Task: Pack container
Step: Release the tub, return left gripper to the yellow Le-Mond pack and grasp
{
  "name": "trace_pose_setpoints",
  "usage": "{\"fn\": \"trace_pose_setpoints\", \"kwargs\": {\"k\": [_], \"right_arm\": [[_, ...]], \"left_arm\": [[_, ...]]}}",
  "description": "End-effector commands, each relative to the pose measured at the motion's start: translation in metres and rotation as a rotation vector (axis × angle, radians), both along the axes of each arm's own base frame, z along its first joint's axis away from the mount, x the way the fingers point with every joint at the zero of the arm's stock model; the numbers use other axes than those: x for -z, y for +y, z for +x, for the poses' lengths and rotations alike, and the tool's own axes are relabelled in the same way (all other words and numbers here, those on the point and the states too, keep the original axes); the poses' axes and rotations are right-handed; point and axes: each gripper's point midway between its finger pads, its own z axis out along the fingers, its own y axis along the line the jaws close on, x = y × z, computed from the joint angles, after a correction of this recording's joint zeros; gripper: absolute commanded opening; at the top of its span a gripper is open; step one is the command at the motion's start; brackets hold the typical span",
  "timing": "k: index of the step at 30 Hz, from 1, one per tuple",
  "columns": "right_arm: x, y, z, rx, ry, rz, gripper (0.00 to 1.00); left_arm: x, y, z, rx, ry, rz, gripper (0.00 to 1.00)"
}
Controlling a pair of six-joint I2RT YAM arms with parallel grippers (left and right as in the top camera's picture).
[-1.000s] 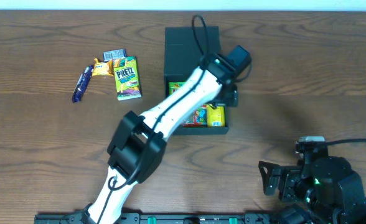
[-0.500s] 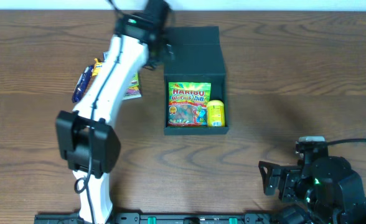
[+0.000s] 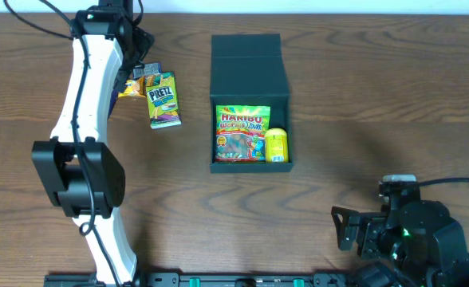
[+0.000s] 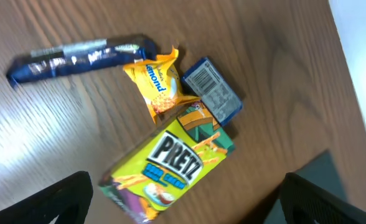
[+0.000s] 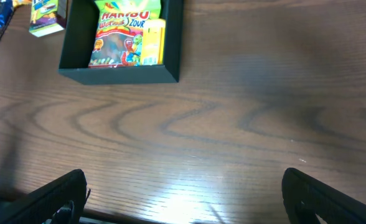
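The table (image 5: pixel 245 143) was wood-grained with a soft sheen; the container (image 3: pixel 247 60) looked matt, like dark card. The Pretz box (image 4: pixel 173 163) was glossy (printed card), the blue wrapper (image 4: pixel 77 57) shiny film.

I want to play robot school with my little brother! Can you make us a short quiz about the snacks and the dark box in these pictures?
1. True or false: the Haribo bag lies inside the container.
2. Count: in the left wrist view, how many snacks lie on the table outside the container?
3. Pick one: what lies right beside the Haribo bag in the container? A) a yellow packet B) a red apple C) a green bottle

Key
1. True.
2. Four: the blue bar, the orange packet, the small blue packet and the Pretz box.
3. A.
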Motion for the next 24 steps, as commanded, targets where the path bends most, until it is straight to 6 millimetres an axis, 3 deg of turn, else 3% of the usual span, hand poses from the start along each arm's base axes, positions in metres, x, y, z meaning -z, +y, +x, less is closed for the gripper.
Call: {"fn": "trace_pose_setpoints", "kwargs": {"k": [1,8,13,18,24], "right_arm": [[-0.003,-0.001,0.0,-0.002,-0.012,-0.005,0.99],[-0.003,-0.001,0.0,-0.002,-0.012,-0.005,0.99],[-0.003,-0.001,0.0,-0.002,-0.012,-0.005,0.99],[-0.003,-0.001,0.0,-0.002,-0.012,-0.005,0.99],[-0.003,-0.001,0.0,-0.002,-0.012,-0.005,0.99]], "left_arm": [[0.023,0.003,0.007,-0.145,0.011,-0.036,0.98],[0.08,0.006,0.019,-0.244,0.068,-0.085,0.98],[0.115,0.015,0.015,-0.317,0.14,-0.185,0.98],[0.13,0.033,0.012,-0.365,0.168,-0.215,1.0],[0.143,0.031,0.009,-0.361,0.2,-0.267,1.0]]}}
